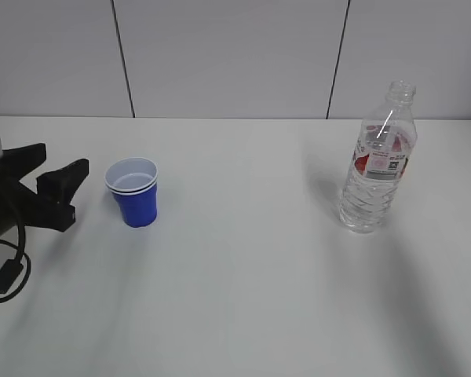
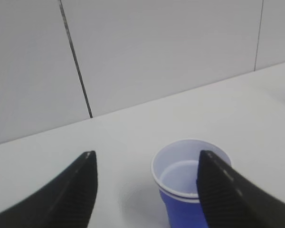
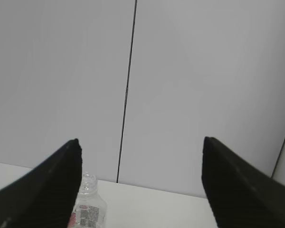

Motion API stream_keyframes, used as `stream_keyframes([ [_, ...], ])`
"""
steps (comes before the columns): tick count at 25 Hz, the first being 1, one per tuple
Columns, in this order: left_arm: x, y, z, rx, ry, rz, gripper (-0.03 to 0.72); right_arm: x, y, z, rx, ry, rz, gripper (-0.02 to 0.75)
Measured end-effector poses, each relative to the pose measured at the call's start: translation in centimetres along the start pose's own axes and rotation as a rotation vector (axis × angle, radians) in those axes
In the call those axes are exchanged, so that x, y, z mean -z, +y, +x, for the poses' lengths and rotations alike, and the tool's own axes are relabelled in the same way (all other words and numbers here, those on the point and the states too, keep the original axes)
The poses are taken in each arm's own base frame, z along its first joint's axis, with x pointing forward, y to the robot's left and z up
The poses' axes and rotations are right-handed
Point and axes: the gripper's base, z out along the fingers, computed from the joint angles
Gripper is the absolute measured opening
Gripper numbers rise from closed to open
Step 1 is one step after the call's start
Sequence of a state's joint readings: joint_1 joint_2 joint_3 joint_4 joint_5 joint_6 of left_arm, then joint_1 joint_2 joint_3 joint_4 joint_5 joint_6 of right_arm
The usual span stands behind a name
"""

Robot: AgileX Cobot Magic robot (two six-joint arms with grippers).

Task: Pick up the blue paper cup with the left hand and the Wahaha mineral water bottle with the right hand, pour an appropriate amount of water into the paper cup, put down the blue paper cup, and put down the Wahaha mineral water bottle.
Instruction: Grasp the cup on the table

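Observation:
The blue paper cup [image 1: 133, 192] stands upright on the white table at the left; in the left wrist view the cup [image 2: 185, 183] sits ahead, partly behind the right finger. My left gripper [image 1: 63, 177] is open and empty just left of the cup, apart from it; it also shows in its wrist view [image 2: 145, 159]. The Wahaha mineral water bottle [image 1: 378, 160] stands upright at the right, uncapped, with clear water in it. In the right wrist view the bottle's top [image 3: 89, 204] shows beside the left finger. My right gripper [image 3: 140, 142] is open and empty; it is out of the exterior view.
The white table [image 1: 243, 275] stretches between the cup and the bottle. A grey panelled wall [image 1: 235, 55] closes the far edge. A black cable [image 1: 8, 271] hangs from the left arm at the left edge.

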State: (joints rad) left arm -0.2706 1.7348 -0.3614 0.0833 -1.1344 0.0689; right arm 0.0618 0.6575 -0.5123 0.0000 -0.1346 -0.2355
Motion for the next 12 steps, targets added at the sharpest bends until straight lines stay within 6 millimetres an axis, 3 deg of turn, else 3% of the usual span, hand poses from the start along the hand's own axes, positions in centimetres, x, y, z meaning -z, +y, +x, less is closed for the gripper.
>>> stream_keyframes([
  [4,-0.3,-0.1,0.5,0.033,0.018,0.004,0.529,0.0,0.1,0.4,0.000,0.013,-0.003,0.586],
  [8,-1.1,0.0,1.2,0.057,0.035,-0.001,0.610,0.0,0.1,0.4,-0.026,0.013,-0.003,0.586],
  [12,-1.6,-0.2,2.6,0.078,0.083,0.002,0.611,0.0,0.1,0.4,-0.030,0.013,-0.003,0.586],
])
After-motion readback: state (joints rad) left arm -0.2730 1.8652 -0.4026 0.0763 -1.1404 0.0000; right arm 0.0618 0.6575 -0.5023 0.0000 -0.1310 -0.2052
